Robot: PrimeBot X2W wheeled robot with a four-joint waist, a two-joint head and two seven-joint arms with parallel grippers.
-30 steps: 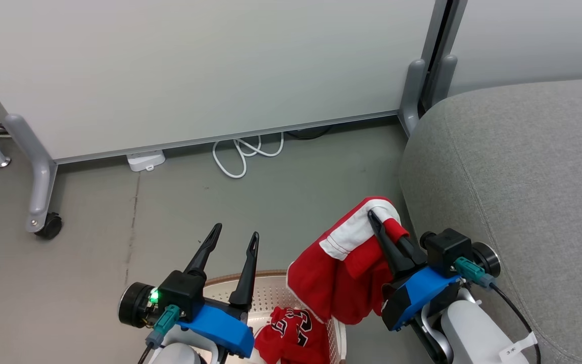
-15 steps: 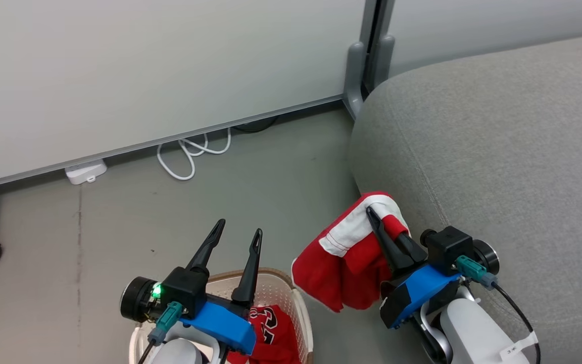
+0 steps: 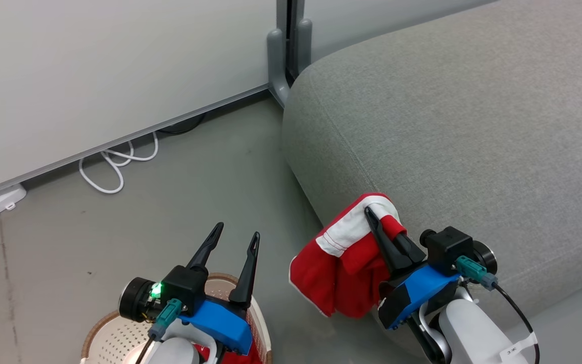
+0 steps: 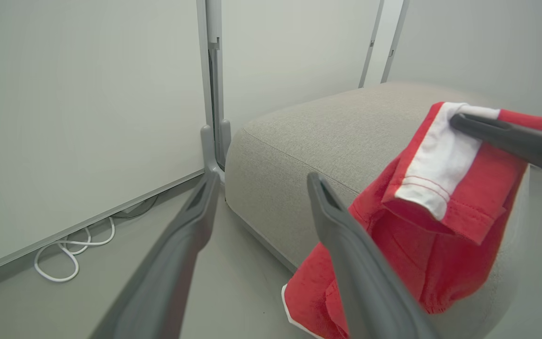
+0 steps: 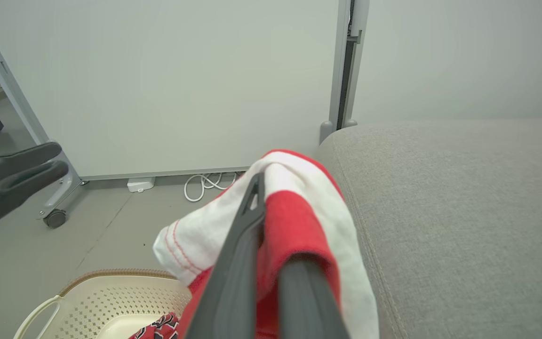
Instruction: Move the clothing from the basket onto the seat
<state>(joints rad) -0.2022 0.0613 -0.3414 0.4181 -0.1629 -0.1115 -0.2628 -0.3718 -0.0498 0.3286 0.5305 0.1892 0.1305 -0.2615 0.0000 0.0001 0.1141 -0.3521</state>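
Head view: open floor (image 3: 195, 167) lies left of the seat (image 3: 473, 126), its edge rounded. My right gripper (image 3: 369, 212) pinches a red, white-trimmed garment (image 3: 341, 263) beside it; left gripper (image 3: 238, 230) wide.

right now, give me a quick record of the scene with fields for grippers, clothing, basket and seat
left gripper: open, empty, by the basket
right gripper: shut on red garment with white trim
garment position: hanging off the floor beside the seat edge, not laid on it
basket contents: another lettered garment, red
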